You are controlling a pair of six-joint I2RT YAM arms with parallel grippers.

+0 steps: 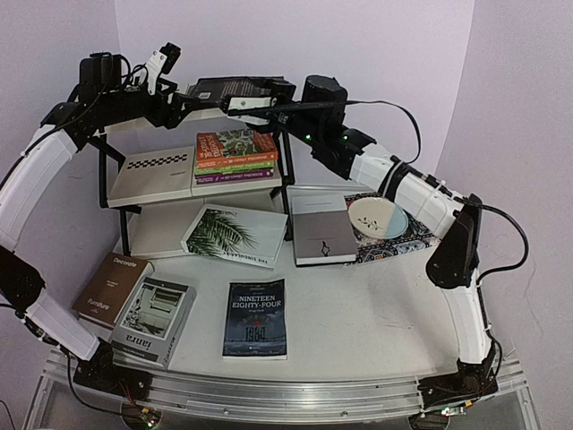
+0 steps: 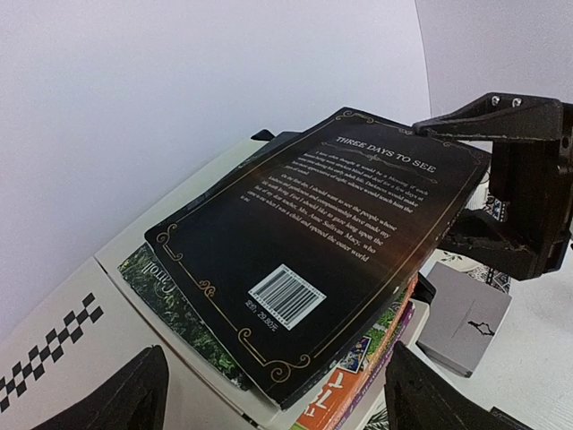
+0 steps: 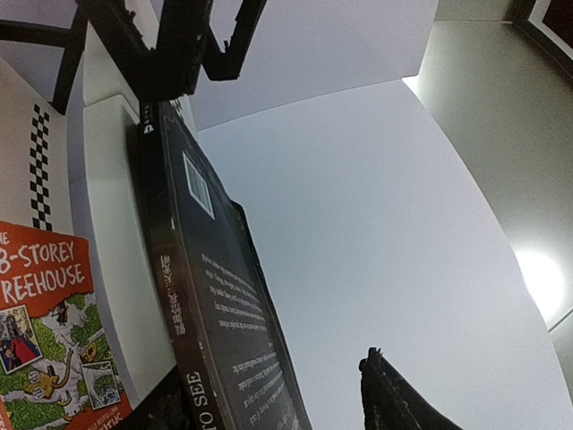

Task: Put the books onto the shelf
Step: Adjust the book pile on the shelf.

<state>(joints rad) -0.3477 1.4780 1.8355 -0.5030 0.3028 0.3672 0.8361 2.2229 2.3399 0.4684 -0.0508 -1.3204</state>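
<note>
Overhead, two books lie on the top tier of the shelf (image 1: 148, 170): the black book (image 2: 313, 260) on a green-patterned book (image 2: 166, 291). One stack of Treehouse paperbacks (image 1: 235, 152), at least three spines, sits on the middle tier. The palm-leaf book lies on the bottom tier. Four more books lie on the table (image 1: 358, 305): grey book (image 1: 322, 228), brown book (image 1: 109, 287), black-and-white book (image 1: 154, 320) and dark novel (image 1: 256, 318). The left gripper (image 2: 277, 394) is spread wide and holds nothing. The right gripper (image 2: 452, 184) straddles the black book's far edge, jaws apart, not clamping.
</note>
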